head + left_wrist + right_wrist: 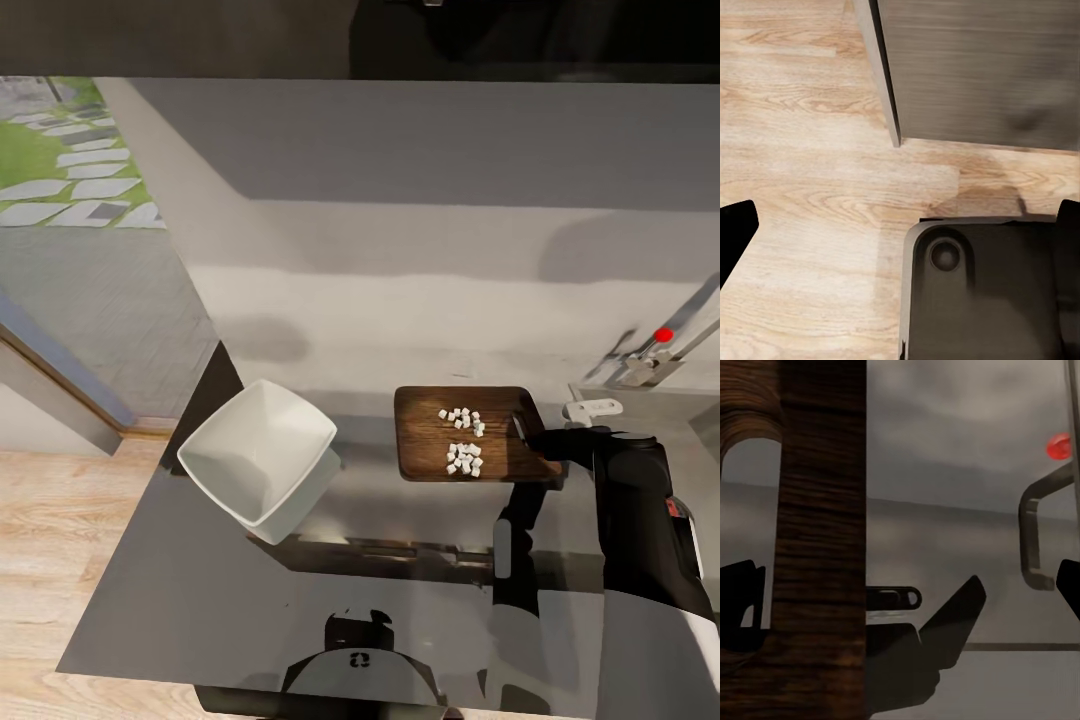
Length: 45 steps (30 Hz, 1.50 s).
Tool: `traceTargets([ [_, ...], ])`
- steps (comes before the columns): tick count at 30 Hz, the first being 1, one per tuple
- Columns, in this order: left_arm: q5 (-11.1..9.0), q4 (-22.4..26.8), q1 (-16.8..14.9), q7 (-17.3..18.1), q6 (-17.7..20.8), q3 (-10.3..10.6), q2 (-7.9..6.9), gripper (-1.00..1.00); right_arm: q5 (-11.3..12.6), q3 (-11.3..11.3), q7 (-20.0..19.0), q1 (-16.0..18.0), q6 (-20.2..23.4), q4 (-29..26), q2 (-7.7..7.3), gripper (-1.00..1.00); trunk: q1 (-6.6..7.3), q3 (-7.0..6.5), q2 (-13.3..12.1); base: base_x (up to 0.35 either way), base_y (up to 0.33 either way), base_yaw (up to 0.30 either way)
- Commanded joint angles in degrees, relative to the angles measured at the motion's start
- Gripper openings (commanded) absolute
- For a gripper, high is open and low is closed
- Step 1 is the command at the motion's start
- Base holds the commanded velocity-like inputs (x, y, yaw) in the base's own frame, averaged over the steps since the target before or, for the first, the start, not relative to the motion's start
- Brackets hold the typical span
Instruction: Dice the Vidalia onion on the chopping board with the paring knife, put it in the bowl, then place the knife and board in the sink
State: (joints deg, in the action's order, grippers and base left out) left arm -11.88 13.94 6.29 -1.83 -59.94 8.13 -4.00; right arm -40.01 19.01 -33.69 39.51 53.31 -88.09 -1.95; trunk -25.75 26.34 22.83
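The dark brown chopping board (430, 440) lies on the glossy grey countertop (300, 600). Several small white pieces of diced onion (463, 440) sit on it in two clusters. A thin dark handle slot is cut near the board's right end. My right gripper (550, 440) is at that end, open, its fingertips (739, 604) wide apart, with the board's slotted end (817, 547) close in front. Left of the board stands the empty white square bowl (260, 460). My left gripper (900, 225) hangs open over the wooden floor.
The sink's tap with its red knob (662, 335) rises at the far right, behind my right arm (640, 500). The countertop's left edge drops to a wooden floor (60, 520). In the left wrist view there are a grey cabinet side (975, 67) and my dark base (975, 292).
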Motion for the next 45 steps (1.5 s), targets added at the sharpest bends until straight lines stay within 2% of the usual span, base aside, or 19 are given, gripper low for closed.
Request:
traceTargets([
  [1,-0.4,0.1,0.0,-0.2,-0.1,0.5,-0.05,1.00,-0.6,0.0,-0.6,0.0,0.1,-0.1,-0.01,1.00,-0.03,0.08,0.1,0.000,0.000,0.000],
  [17,-0.4,0.1,0.0,-0.2,-0.1,0.5,-0.05,1.00,-0.5,0.0,-0.6,0.0,0.1,-0.1,0.02,1.00,-0.03,0.30,0.1,0.000,0.000,0.000],
  [18,-0.4,0.1,0.0,-0.2,-0.1,0.5,-0.05,1.00,-0.5,0.0,-0.6,0.0,0.1,-0.1,0.02,-1.00,-0.03,0.30,0.1,0.000,0.000,0.000],
  [31,-0.4,0.1,0.0,-0.2,-0.1,0.5,-0.05,1.00,-0.6,0.1,-0.6,0.0,0.1,-0.1,0.02,-1.00,-0.03,0.24,0.1,0.000,0.000,0.000],
  [45,-0.4,0.1,0.0,-0.2,-0.1,0.5,-0.05,1.00,-0.6,0.1,-0.6,0.0,0.1,-0.1,0.02,-1.00,-0.03,-0.93,0.1,0.000,0.000,0.000],
])
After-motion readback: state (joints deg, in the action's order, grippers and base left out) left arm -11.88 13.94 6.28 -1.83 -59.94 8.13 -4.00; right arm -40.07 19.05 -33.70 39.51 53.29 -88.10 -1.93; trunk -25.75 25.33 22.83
